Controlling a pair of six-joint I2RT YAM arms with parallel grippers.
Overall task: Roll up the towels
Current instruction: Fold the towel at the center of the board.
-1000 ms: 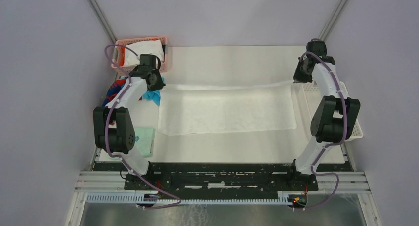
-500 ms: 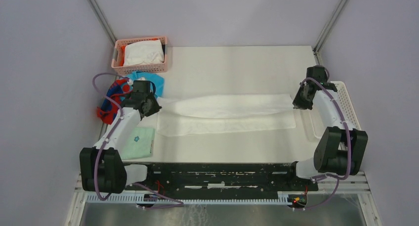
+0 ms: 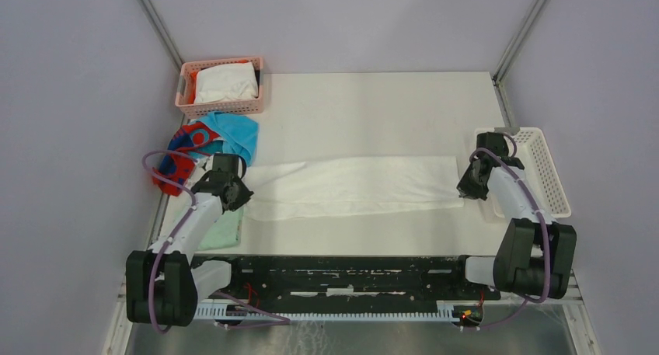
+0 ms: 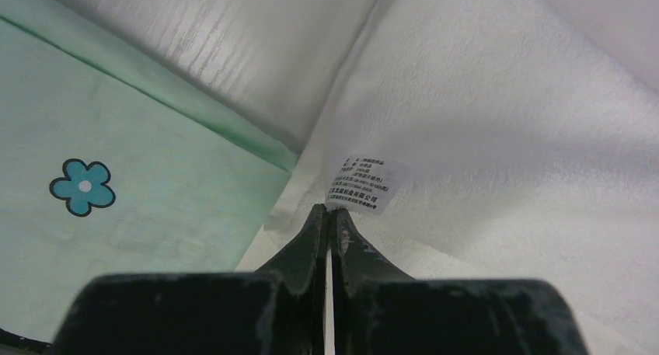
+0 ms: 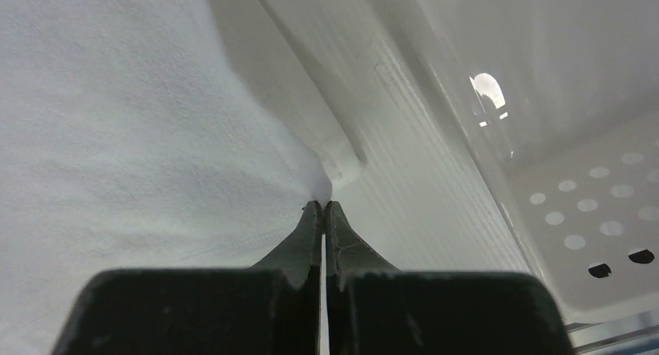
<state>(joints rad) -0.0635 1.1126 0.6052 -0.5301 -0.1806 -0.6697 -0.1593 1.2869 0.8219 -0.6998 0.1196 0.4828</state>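
A white towel (image 3: 353, 186) lies folded in half lengthwise as a long strip across the table. My left gripper (image 3: 237, 193) is shut on its left corner, by a printed label (image 4: 364, 184). My right gripper (image 3: 465, 186) is shut on its right corner (image 5: 326, 186). The white cloth shows in both wrist views (image 4: 505, 137) (image 5: 116, 137). A turquoise-blue towel (image 3: 233, 133) and a red towel with dark-blue blotches (image 3: 177, 159) lie crumpled at the left edge.
A pink basket (image 3: 185, 83) at the back left holds white cloth. A white perforated tray (image 3: 544, 176) stands at the right edge, beside my right gripper (image 5: 591, 176). A mint-green folded cloth (image 4: 116, 184) with a blue flower lies under my left arm.
Both grippers pulled the far edge of the white towel toward the near edge, folding it in half. The turquoise and red towels came more fully into view as the left arm moved.
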